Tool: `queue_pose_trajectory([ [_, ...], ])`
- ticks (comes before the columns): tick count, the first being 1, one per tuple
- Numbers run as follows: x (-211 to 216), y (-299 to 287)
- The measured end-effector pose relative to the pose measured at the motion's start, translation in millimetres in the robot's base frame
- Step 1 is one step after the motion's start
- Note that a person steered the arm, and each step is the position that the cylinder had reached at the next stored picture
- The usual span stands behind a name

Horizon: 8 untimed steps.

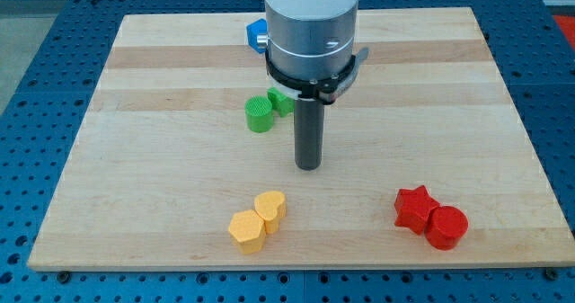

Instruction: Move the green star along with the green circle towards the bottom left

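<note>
The green circle [259, 114] stands on the wooden board [135, 159], a little above its middle. The green star [280, 101] touches it on its upper right, partly hidden behind the arm's body. My tip [308, 166] rests on the board below and to the right of both green blocks, a short gap away from them.
A yellow heart [270, 207] and a yellow hexagon [246, 231] touch each other near the view's bottom. A red star [413, 208] and a red circle [446, 227] touch at the bottom right. A blue block [255, 33] shows at the top, mostly hidden by the arm.
</note>
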<state>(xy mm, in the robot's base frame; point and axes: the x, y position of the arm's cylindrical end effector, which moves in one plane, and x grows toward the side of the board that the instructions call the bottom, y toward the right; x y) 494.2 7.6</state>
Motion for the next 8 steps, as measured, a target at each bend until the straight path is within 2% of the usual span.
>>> queue_pose_trajectory([
  [2, -3, -2],
  [6, 56, -2],
  [7, 45, -2],
  [8, 2, -2],
])
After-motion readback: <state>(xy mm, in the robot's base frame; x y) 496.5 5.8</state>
